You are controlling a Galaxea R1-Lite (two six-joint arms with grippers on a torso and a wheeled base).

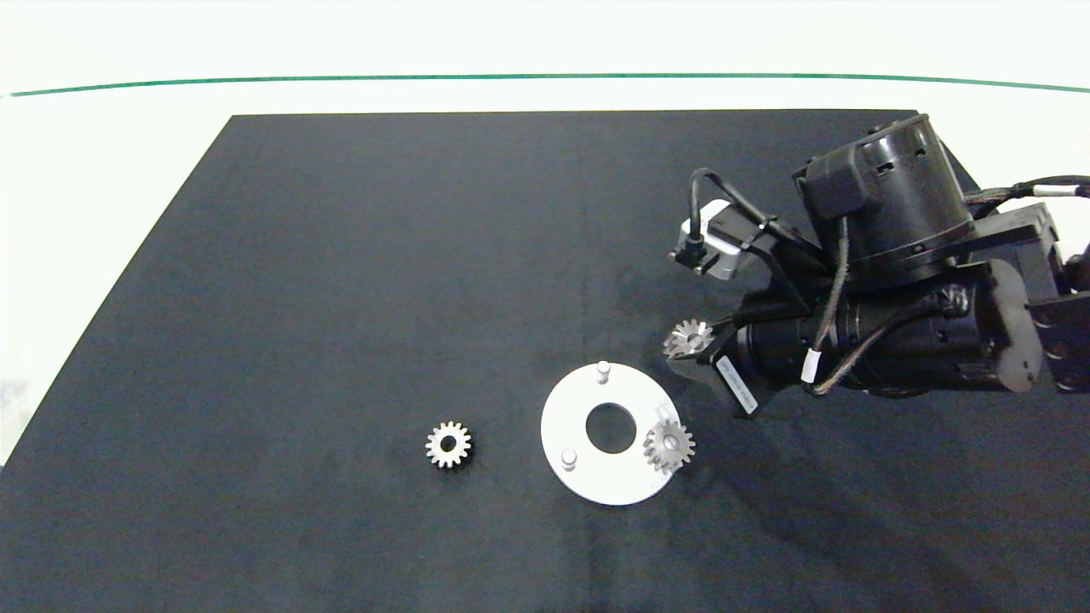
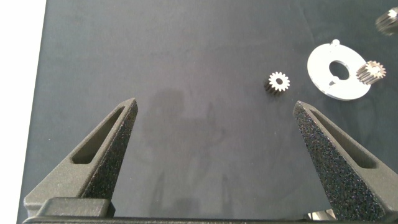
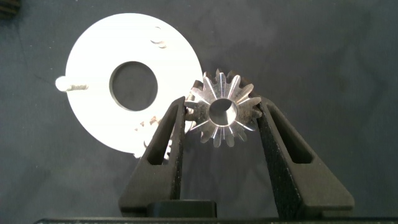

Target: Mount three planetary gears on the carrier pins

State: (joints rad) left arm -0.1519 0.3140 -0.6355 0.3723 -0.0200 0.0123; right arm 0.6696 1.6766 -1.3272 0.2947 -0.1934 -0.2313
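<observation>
Furthest left on the black cloth-covered table, one small silver-grey metal spur gear lies flat and loose, well apart from everything else. Your left gripper does not show in the head view; its own camera shows the grey fingers spread wide with nothing between them, hovering over bare cloth with that loose gear ahead of it.

Next comes the flat round white disc with its large centre hole. Two of its short white pegs are bare: the far peg and the near-left peg. A second gear already sits on the right-hand peg.

To the right, your right gripper is clamped on the third gear, held by its toothed rim just beside the disc's edge, bore open to the wrist camera.

Judging by looks, these gears are stiff, dense for their size and slick. Grip across opposite teeth, squarely, since a tilted hold would likely let the gear twist or bind on the peg.
</observation>
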